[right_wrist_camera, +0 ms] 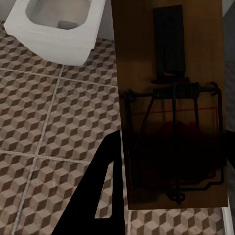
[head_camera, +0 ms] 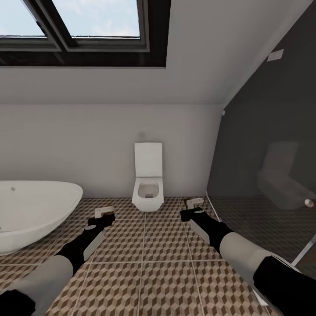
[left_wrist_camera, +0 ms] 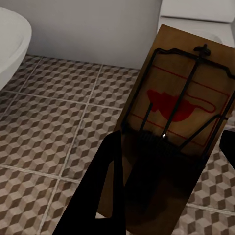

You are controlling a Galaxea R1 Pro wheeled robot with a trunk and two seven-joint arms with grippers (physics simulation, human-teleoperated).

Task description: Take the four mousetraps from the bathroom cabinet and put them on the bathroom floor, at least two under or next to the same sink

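Each gripper holds one mousetrap above the bathroom floor (head_camera: 162, 272). My left gripper (head_camera: 102, 218) is shut on a brown wooden mousetrap (head_camera: 104, 211); in the left wrist view this mousetrap (left_wrist_camera: 181, 103) shows its red mark and dark wire between the black fingers (left_wrist_camera: 105, 191). My right gripper (head_camera: 193, 211) is shut on another mousetrap (head_camera: 193, 202), which in the right wrist view (right_wrist_camera: 169, 98) stands upright beside one black finger (right_wrist_camera: 105, 186). The cabinet and the sink are out of view.
A white toilet (head_camera: 148, 182) hangs on the far wall straight ahead. A big oval white tub (head_camera: 30, 210) fills the left side. A dark glass wall (head_camera: 272, 175) closes off the right. Cube-pattern tiles lie open between the arms.
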